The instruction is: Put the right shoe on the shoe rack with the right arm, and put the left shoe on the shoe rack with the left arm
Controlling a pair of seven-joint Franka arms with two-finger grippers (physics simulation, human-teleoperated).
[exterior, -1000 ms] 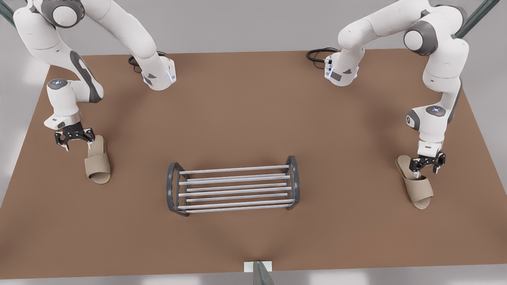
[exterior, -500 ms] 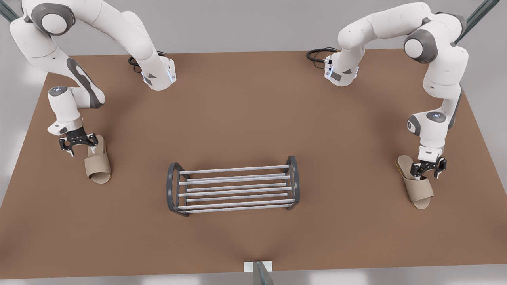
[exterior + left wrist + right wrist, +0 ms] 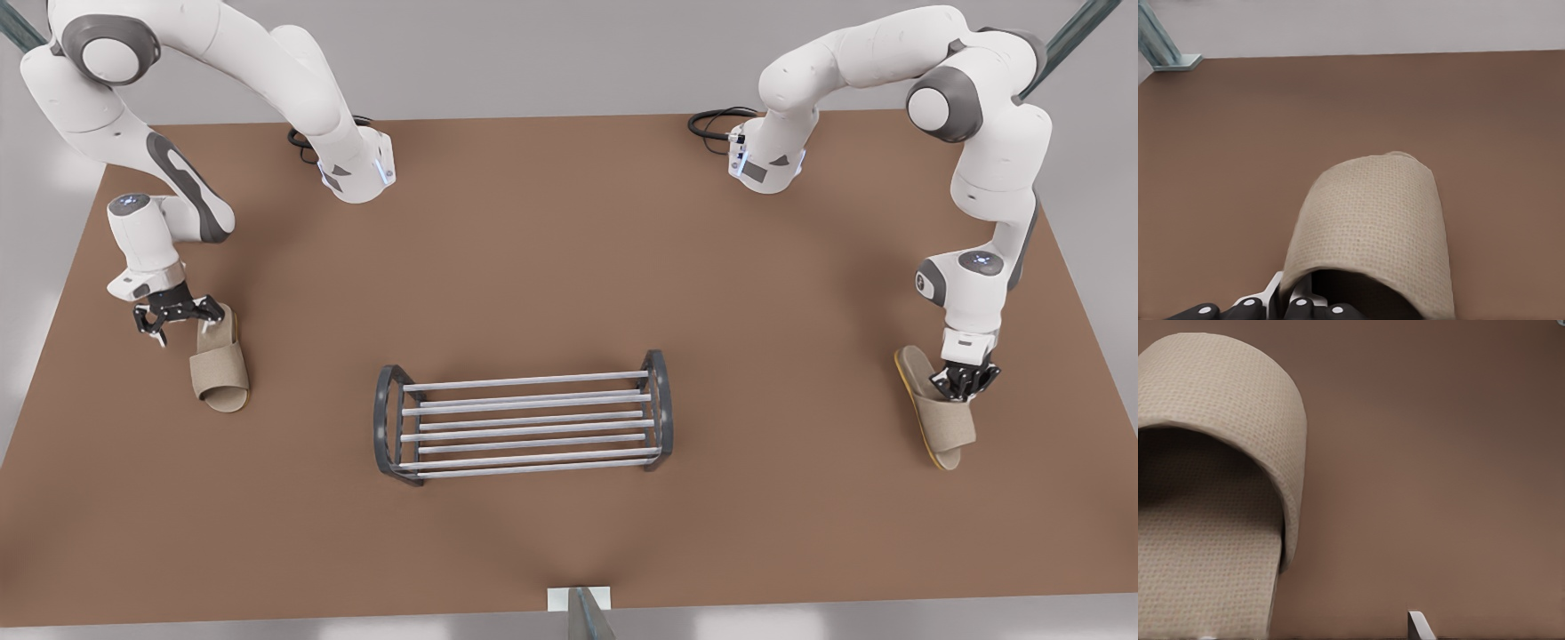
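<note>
Nearest the camera, in the lower middle of the front view, the shoe rack (image 3: 524, 418) stands on the brown table (image 3: 569, 249), its silver rods bare. At the lower right of the frame lies the left shoe (image 3: 944, 422), toe toward the camera, and the left gripper (image 3: 960, 384) is clamped on it just behind the wide band, fingers drawn together. The shoe looks rolled a little onto one side, with its tan sole edge showing, though it is hard to say whether it has left the table. In the left wrist view the band's opening faces the camera, with the finger pads (image 3: 1279, 288) tight against its side. At the middle left of the front view, slightly farther back, the right shoe (image 3: 220, 364) lies flat, toe toward the camera. The right gripper (image 3: 182, 324) hangs over its heel with fingers spread wide, one by the heel and the other out over bare table. Both shoes sit well apart from the rack. The step in hand appears to be grasping. To do it well, the right gripper should probably centre across the shoe's edge before closing, and the left should lift straight up, since soft fabric may sag or twist in a pinch.
</note>
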